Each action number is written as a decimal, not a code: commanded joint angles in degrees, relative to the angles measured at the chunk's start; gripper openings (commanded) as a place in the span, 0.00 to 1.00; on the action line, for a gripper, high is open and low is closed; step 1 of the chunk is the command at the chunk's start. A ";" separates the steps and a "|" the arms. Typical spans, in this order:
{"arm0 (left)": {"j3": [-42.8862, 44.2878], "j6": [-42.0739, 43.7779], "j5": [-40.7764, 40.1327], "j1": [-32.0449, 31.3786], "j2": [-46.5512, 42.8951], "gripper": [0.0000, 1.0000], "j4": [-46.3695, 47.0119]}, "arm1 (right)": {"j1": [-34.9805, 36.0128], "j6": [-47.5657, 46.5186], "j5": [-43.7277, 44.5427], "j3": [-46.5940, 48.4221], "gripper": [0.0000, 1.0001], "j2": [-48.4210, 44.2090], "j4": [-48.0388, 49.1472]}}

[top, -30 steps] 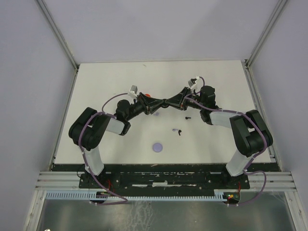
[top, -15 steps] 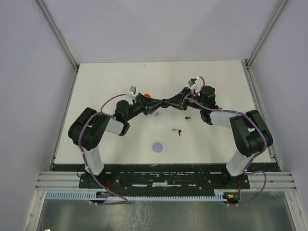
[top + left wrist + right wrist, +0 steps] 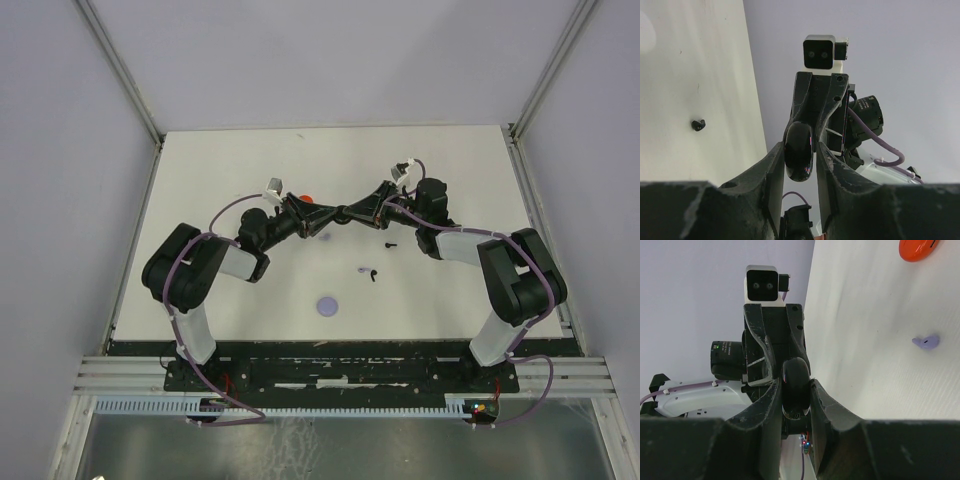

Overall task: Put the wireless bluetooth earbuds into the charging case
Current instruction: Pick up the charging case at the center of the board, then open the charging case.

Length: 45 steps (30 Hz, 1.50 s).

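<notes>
A glossy black charging case [image 3: 341, 213] hangs above the table's middle, and both grippers are around it from opposite sides. My left gripper [image 3: 799, 150] is closing around the case [image 3: 799, 152], its pads not yet pressing the flat faces. From the far side my right gripper [image 3: 796, 385] is shut on the same case [image 3: 796, 385]. The case looks closed. A black earbud [image 3: 390, 245] lies on the table under the right arm and shows in the left wrist view [image 3: 698, 124]. Another black earbud [image 3: 373, 277] lies beside a lavender earbud [image 3: 365, 269]. A lavender earbud [image 3: 926, 342] shows in the right wrist view.
A lavender round disc [image 3: 326, 305] lies near the front of the white table [image 3: 230, 170]. A red-orange disc [image 3: 308, 197] sits behind the left gripper and also shows at the top of the right wrist view [image 3: 917, 247]. Grey walls close in three sides.
The left gripper's jaws have closed a little further around the case. Neither arm has visibly moved.
</notes>
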 commanded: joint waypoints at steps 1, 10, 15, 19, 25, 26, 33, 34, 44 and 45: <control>0.12 0.29 0.36 0.04 -0.78 0.37 3.79 | -0.27 -0.48 -1.98 1.45 0.11 -1.16 3.86; 0.69 0.29 0.49 -0.41 -0.37 0.30 3.88 | -0.27 -0.50 -2.22 1.42 0.11 -1.22 3.98; 0.70 0.46 0.45 -0.59 -0.39 0.08 4.02 | -0.29 -0.46 -2.33 1.38 0.24 -1.34 4.17; 0.23 0.46 -0.05 -0.62 -0.48 0.03 3.72 | -0.64 -1.69 -1.08 1.26 0.64 -3.04 2.43; -0.13 0.99 -0.39 -0.37 -1.02 0.03 1.47 | -1.05 -14.42 3.97 3.76 0.84 -9.92 -15.85; -0.14 1.29 -0.46 -0.42 -1.21 0.03 0.80 | -0.99 -17.37 5.66 4.72 0.86 -11.41 -20.60; 0.75 3.47 -0.98 -0.49 -2.67 0.03 -4.91 | 1.05 -36.97 17.74 10.62 0.87 -18.74 -47.08; 0.86 3.57 -0.92 -0.52 -2.68 0.03 -5.10 | 1.31 -37.44 18.12 10.83 0.87 -18.87 -47.87; 2.54 3.70 -0.68 -1.06 -4.16 0.03 -7.89 | 6.05 -42.12 26.47 14.08 0.88 -15.54 -53.67; 2.70 3.71 -0.65 -1.15 -4.25 0.03 -7.98 | 6.22 -42.21 26.68 14.38 0.88 -15.02 -53.62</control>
